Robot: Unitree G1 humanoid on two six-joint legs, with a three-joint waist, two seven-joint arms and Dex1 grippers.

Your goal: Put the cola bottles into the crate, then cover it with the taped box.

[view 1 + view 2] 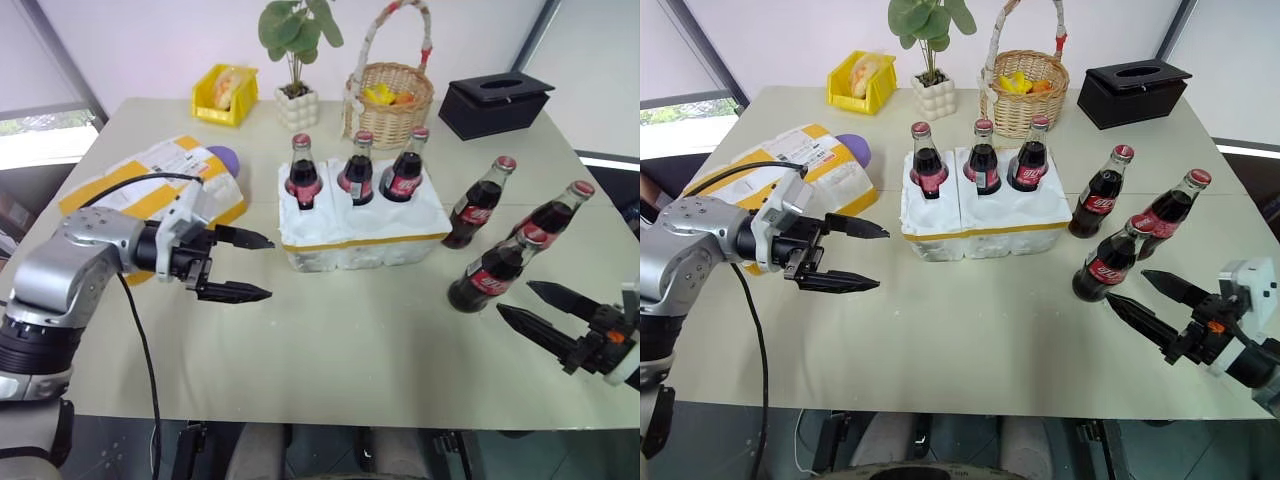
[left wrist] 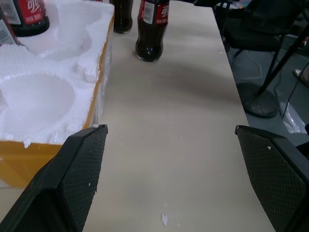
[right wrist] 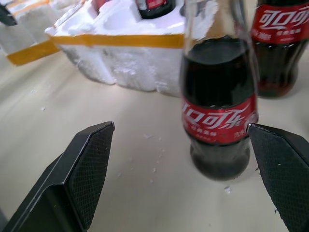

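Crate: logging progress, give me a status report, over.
Both grippers open, left by the crate, right near the closest loose bottle. Three bottles seated, three loose on the table. Nothing in the way.

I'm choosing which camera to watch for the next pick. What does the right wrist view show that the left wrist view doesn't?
Right wrist view: the open right gripper faces the nearest cola bottle, its red label readable, at close range. Left wrist view: the open left gripper points along bare table, beside two empty round holes in the crate. Both show the white foam crate with its yellow tape band and loose bottles.
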